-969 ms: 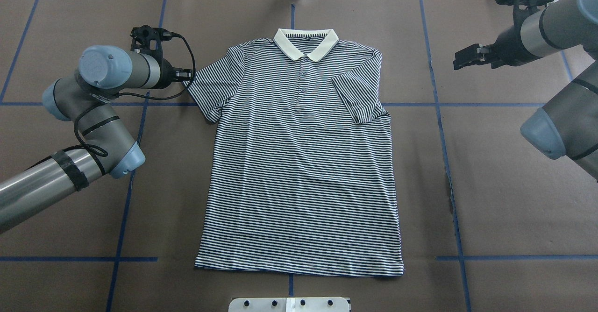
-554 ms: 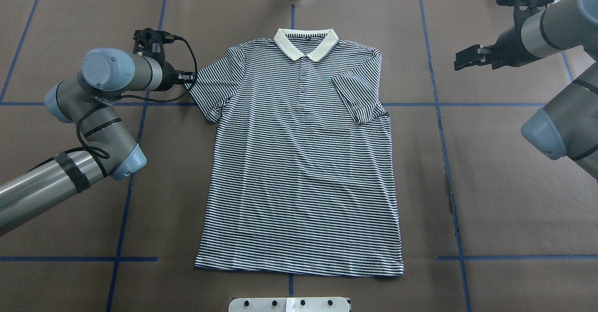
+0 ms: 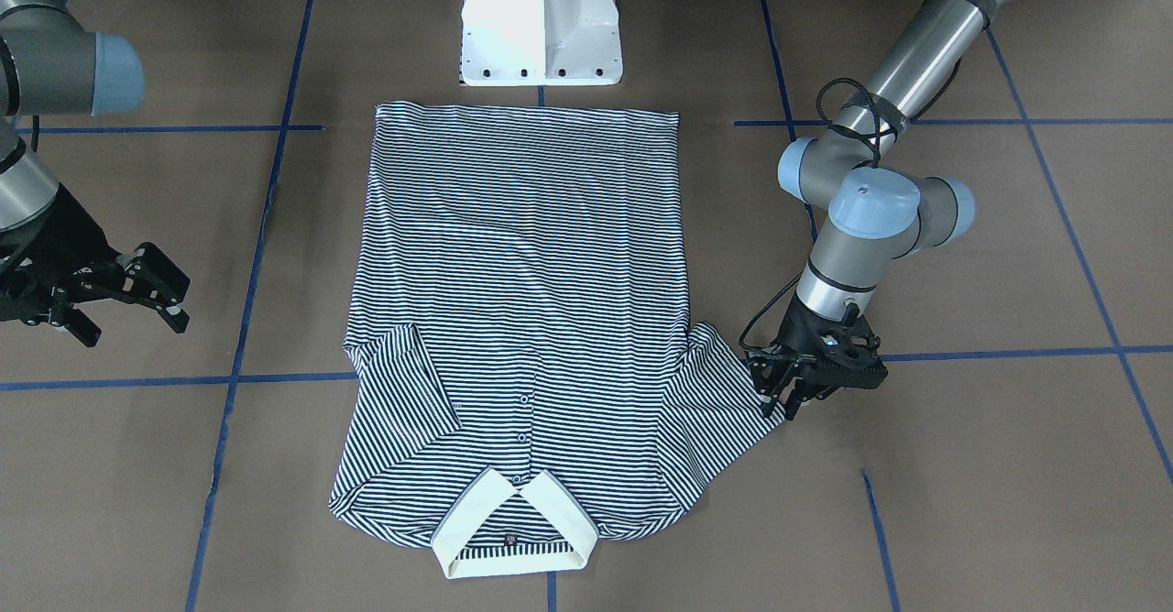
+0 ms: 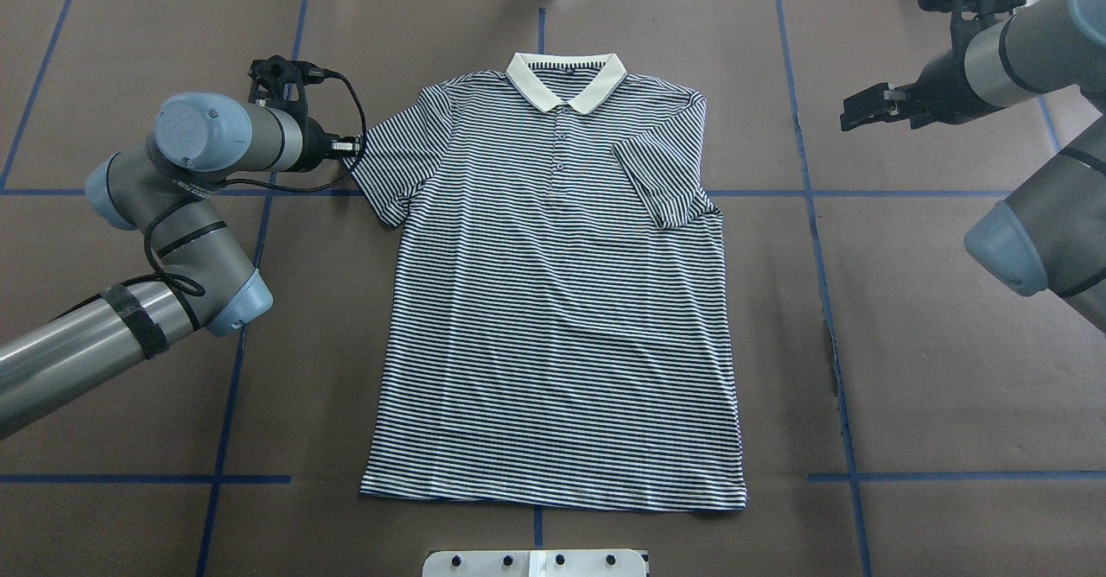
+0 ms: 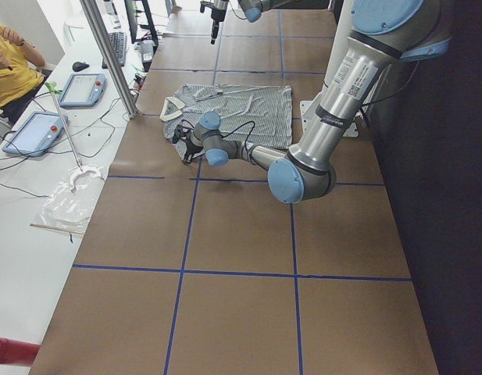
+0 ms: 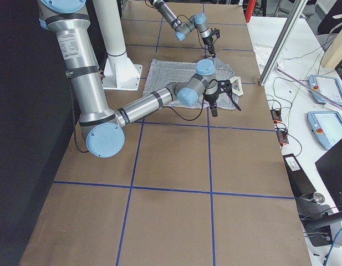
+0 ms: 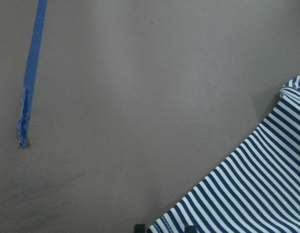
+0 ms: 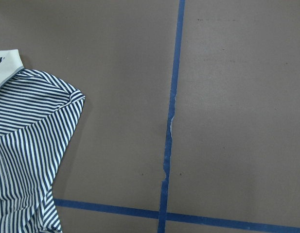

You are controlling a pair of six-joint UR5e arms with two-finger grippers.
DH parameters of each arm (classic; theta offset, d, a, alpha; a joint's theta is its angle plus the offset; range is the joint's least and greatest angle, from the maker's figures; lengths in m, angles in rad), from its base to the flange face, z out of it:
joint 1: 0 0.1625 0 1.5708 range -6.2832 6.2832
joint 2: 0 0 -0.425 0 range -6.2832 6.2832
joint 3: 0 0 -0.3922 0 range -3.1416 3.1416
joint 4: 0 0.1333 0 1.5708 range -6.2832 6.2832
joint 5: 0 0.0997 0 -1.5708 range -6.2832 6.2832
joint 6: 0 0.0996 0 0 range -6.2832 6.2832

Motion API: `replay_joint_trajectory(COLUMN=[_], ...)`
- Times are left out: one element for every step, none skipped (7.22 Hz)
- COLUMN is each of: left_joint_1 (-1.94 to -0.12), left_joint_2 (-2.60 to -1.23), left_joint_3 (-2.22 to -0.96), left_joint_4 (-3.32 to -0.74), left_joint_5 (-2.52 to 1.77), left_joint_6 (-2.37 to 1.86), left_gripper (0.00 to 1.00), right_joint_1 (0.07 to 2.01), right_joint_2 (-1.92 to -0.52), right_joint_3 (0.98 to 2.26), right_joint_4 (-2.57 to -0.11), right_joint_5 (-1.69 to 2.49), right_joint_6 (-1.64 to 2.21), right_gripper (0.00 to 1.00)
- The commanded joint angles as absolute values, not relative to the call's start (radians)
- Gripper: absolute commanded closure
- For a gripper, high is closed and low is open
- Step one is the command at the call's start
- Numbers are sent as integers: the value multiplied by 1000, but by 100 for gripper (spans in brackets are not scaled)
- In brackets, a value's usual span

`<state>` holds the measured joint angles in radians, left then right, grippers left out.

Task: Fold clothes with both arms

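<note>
Here the striped polo shirt (image 4: 553,318) lies flat and front-up in the middle of the brown table (image 4: 933,344), its cream collar (image 4: 566,76) at the edge far from the robot and its hem nearest the white pedestal base (image 3: 539,16). The folded sleeve (image 4: 661,184), on the robot's right side, is turned inward over the chest. The spread sleeve (image 4: 402,162), on the robot's left side, lies out on the table.

The left gripper (image 3: 778,399) is low at the outer end of the spread sleeve, with its fingers angled down toward the cloth. In the left wrist view only the fingertips (image 7: 190,229) show, at the bottom edge. They stand a modest gap apart, with the sleeve's striped hem lying between them. The jaws have not closed on the cloth. Whether the tips touch it cannot be told.

The right gripper (image 3: 179,300) hangs above bare table, well apart from the shirt on the robot's right. Its jaws are spread wide and hold nothing. Its wrist camera looks down on the shirt's shoulder, a corner of the collar and crossing lines of blue tape (image 8: 175,97).
</note>
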<state>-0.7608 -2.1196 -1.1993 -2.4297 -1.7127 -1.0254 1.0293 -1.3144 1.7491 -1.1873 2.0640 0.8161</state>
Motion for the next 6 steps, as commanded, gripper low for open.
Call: replay_joint_trajectory(left_joint_1=[-761, -761, -761, -761, -741, -723], left_joint_2=[-2121, -2123, -2140, -2176, -2245, -2310], left_joint_3=[-1233, -1283, -1366, -1423, -1420, -1404], left_joint_4=[-2425, -2368, -2236, -2095, -1986, -1904], left_joint_5=[-1715, -1717, -1717, -1717, -1715, -1712], left_joint_6=[-1025, -1023, -1025, -1032, -1041, -1114], left_gripper=[100, 100, 100, 100, 100, 100], right_joint_1=[1029, 1029, 1029, 1029, 1029, 1029], right_joint_2=[-1315, -1315, -1315, -1315, -1313, -1313], right_joint_3=[1750, 1750, 1752, 1752, 1750, 1752], right_joint_4=[-1187, -1187, -1187, -1187, -1189, -1189], right_joint_5=[2063, 2063, 2063, 2063, 2063, 2062], right_joint_6=[816, 816, 818, 818, 819, 821], right_gripper=[0, 0, 0, 0, 0, 0])
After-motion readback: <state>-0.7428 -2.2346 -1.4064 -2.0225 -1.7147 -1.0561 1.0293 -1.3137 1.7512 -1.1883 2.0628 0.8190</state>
